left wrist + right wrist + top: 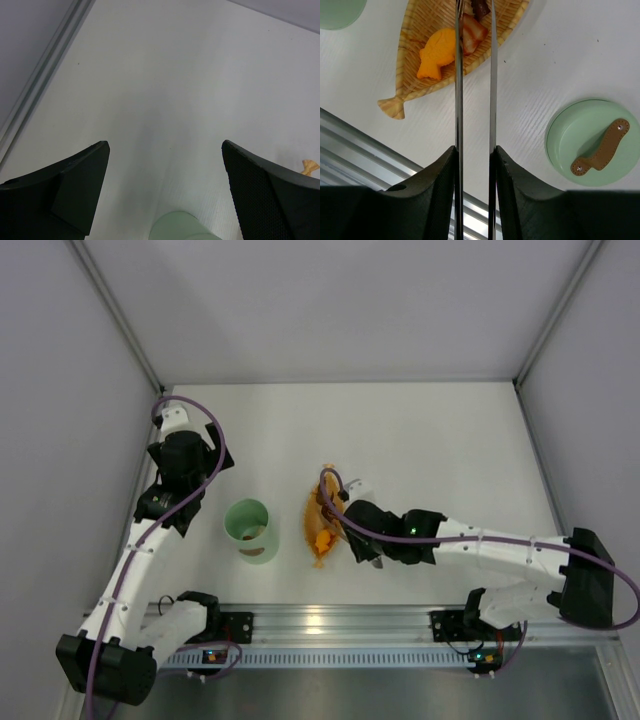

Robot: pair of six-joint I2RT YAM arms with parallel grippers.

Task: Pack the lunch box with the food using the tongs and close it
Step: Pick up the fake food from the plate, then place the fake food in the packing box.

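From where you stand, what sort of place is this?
Probably a robotics lab test cell, not a kitchen: a left arm and right arm bolted to an aluminium rail, with plain grey walls boxing in a white table.

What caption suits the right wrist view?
Right tool holds slim silver metal tongs over food in woven leaf-shaped dish; round green lid lies beside.

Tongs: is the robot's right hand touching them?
Touching. The right wrist view shows the right hand squeezing the tongs, with each black finger pressed flat against the outside of a silver arm.
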